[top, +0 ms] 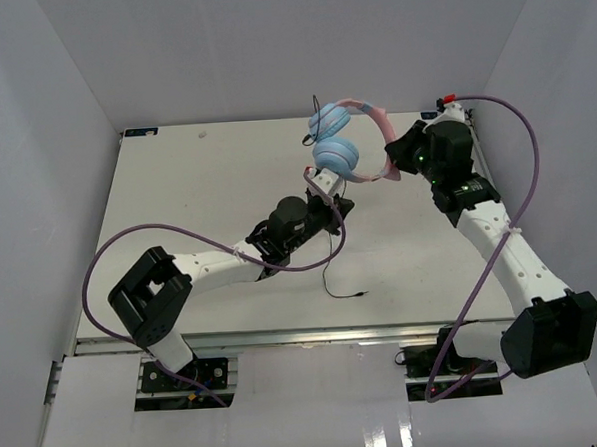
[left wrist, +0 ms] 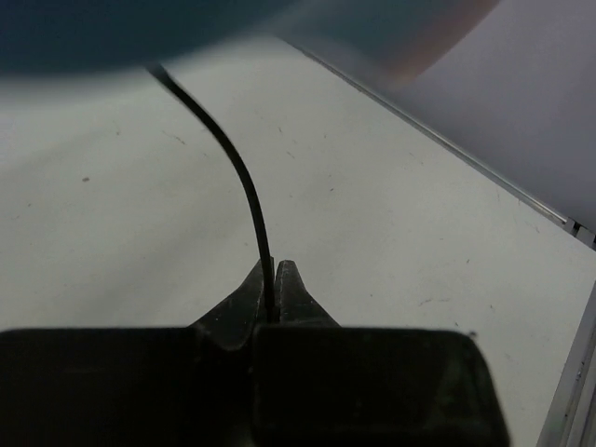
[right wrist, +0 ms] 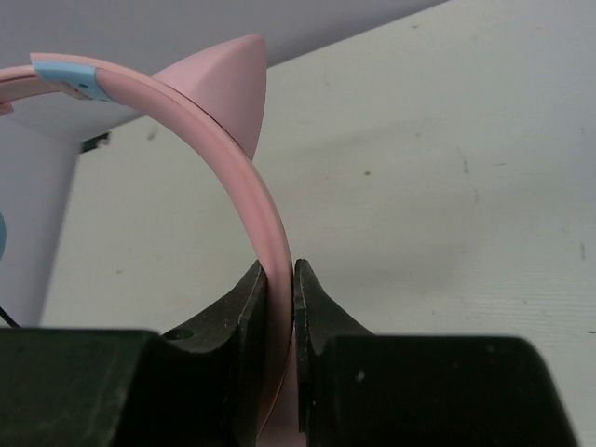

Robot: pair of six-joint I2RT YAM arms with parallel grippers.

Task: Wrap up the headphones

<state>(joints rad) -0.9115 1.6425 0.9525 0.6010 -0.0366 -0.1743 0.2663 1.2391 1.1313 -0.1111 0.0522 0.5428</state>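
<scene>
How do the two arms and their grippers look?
The left arm and right arm have white links and black joint housings; a thick purple cable trails from each. The left gripper and right gripper have black tapering fingers.

I count one headphones set (top: 346,141): two blue ear cups (top: 335,157), one pink headband (top: 371,113), one black cord (top: 333,252), one jack plug (top: 360,294). Cat-ear point (right wrist: 228,79): one in right wrist view, can't count more. Two arms: left arm (top: 216,266), right arm (top: 505,253). Two grippers: left gripper (left wrist: 275,279), right gripper (right wrist: 279,279). Two purple cables (top: 110,248). One table (top: 196,179).
</scene>
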